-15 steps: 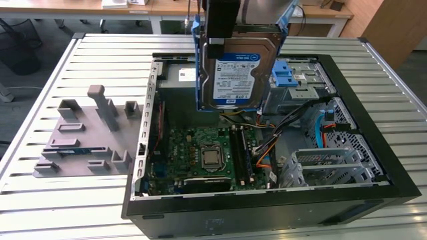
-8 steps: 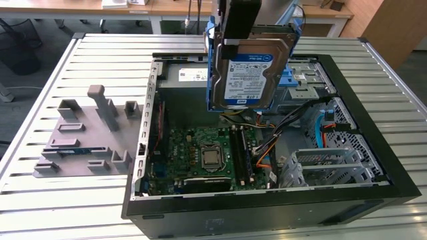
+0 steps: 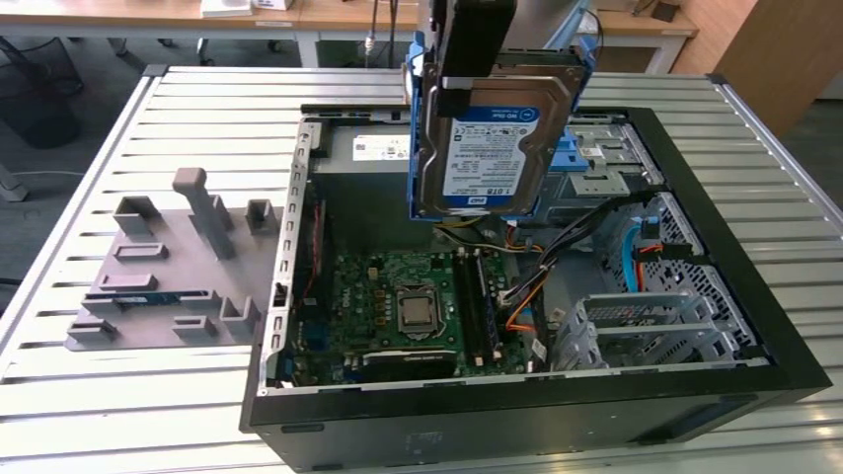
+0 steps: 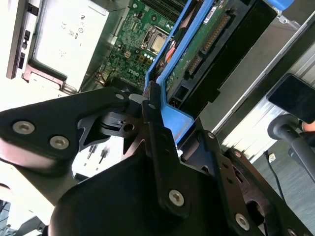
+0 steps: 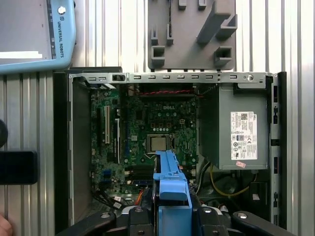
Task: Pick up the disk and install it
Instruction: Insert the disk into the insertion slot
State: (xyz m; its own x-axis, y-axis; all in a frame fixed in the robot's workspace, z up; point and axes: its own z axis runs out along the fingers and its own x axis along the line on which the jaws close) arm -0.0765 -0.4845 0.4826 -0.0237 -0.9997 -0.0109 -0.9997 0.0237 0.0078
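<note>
Exterior view: the tool point(image 3: 468, 79), clamped on the disk point(image 3: 495, 148), holds it upright in the air above the open case point(image 3: 753, 296); pick-up appears complete, installation not yet done.

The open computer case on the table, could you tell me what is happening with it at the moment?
The robot arm's gripper is shut on the disk, gripping its blue bracket, and holds it on edge in the air above the open computer case. The disk is not yet seated in any bay. A grey fixture plate lies beside the case on the table.
</note>
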